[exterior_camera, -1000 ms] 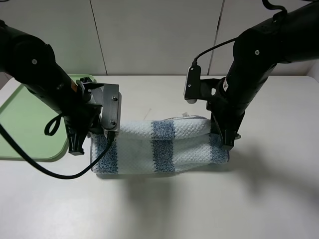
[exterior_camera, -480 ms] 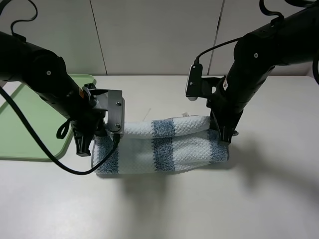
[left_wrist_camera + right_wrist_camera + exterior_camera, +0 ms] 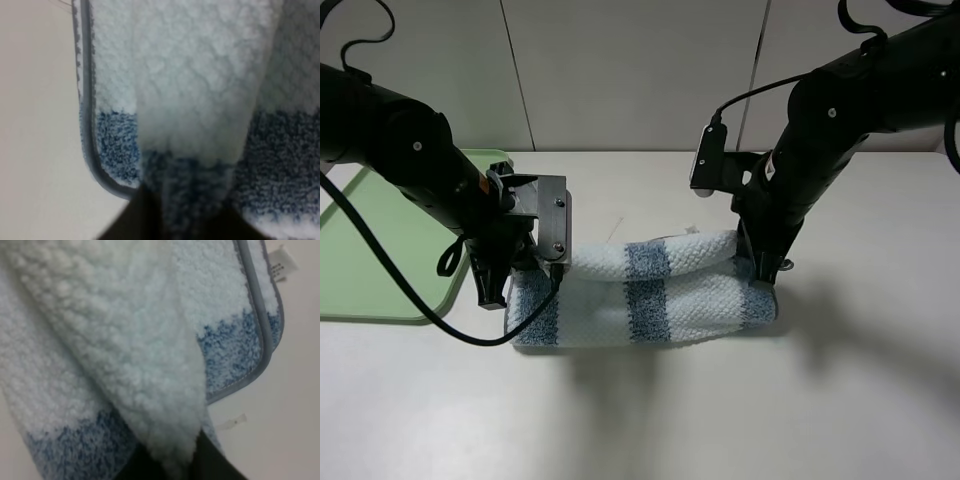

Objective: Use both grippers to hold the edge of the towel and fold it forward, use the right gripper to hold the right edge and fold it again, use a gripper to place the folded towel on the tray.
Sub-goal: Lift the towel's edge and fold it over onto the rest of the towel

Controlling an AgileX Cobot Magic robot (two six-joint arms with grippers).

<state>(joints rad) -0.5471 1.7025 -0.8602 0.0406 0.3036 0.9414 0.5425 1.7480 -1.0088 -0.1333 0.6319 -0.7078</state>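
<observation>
I'm seeing the tray (image 3: 370,260) lying beside the left gripper (image 3: 498,290). The towel (image 3: 650,290) is stretching across to the right gripper (image 3: 767,275), and I cannot tell either grip.

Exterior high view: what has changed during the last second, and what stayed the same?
The left hand moved slightly right, along the towel; the right hand moved slightly left and back. The raised fold still runs into both hands; no release is visible. The towel's lower layer and the tray stayed in place.
</observation>
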